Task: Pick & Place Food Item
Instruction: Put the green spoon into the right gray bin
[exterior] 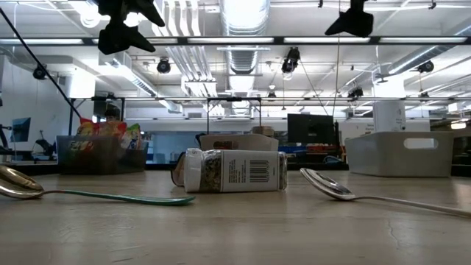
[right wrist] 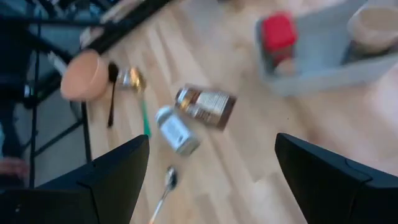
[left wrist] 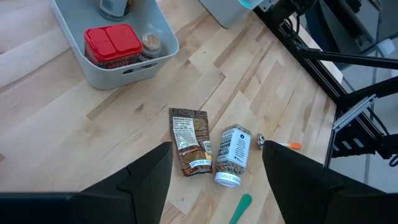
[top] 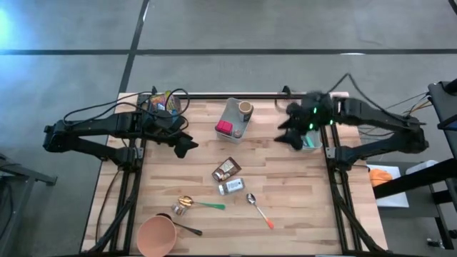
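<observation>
A brown food packet (top: 226, 169) and a small spice jar (top: 230, 187) lie flat side by side at the table's middle; the left wrist view shows the packet (left wrist: 189, 142) and the jar (left wrist: 231, 154) too. A grey bin (top: 234, 120) at the far middle holds a red-lidded container (left wrist: 113, 44) and a jar. My left gripper (top: 187, 145) hangs open above the table's left part, left of the bin, with nothing between its fingers (left wrist: 149, 180). My right gripper (top: 289, 137) hangs open above the far right, right of the bin, also holding nothing (right wrist: 212, 140).
A green-handled spoon (top: 196, 204), an orange-tipped spoon (top: 258, 209) and an orange cup (top: 156, 235) with a dark spoon beside it lie toward the near edge. A bin of snack bags (top: 161, 103) stands at the far left. Bare wood lies right of the jar.
</observation>
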Robot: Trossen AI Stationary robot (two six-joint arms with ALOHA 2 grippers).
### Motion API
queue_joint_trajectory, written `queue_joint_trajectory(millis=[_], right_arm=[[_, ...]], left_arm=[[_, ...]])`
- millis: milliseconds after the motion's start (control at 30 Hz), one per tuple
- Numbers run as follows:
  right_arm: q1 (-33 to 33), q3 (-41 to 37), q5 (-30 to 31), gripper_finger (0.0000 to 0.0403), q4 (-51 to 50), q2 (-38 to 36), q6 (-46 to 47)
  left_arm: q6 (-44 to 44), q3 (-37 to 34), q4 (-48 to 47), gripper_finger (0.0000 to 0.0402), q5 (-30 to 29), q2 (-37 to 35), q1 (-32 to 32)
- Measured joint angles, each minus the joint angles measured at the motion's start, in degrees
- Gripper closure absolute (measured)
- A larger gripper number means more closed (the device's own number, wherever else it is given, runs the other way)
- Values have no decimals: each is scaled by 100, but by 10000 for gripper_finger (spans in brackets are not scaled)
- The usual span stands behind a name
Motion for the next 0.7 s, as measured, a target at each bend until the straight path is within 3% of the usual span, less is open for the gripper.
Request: queue_joint_trajectory(millis=[200, 367, 533, 700], right_arm=[[1375, -460, 738, 58, 10, 159, 1052], [2279, -477, 1757, 58, 14, 322, 1725], [2758, -488, 2473, 58, 29, 217, 2146], [2906, -526, 2624, 58, 77, 145, 2185]], left_arm=[[0, 0, 0, 149, 0, 0, 0], [0, 0, 1, 149, 0, 0, 0], [0, 0, 0, 149, 0, 0, 0], [-60, 0, 54, 149, -1, 0, 4]])
